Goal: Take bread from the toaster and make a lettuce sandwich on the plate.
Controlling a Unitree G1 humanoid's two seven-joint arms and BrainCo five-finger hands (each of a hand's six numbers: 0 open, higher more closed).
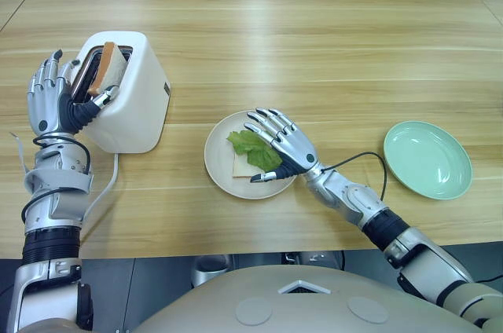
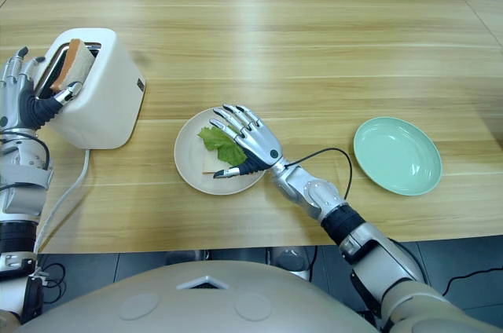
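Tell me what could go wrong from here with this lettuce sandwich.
The left hand is at the toaster, by the bread slice standing in its slot; pulling it up askew could tilt or drag the toaster. The right hand lies open over the lettuce on the plate; drawing it back might pull the leaf off the lower slice.

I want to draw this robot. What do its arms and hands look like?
The left hand and right hand are shiny silver with dark joints, shaped like a person's. The arms are silver with black bands, and black cables loop by each wrist.
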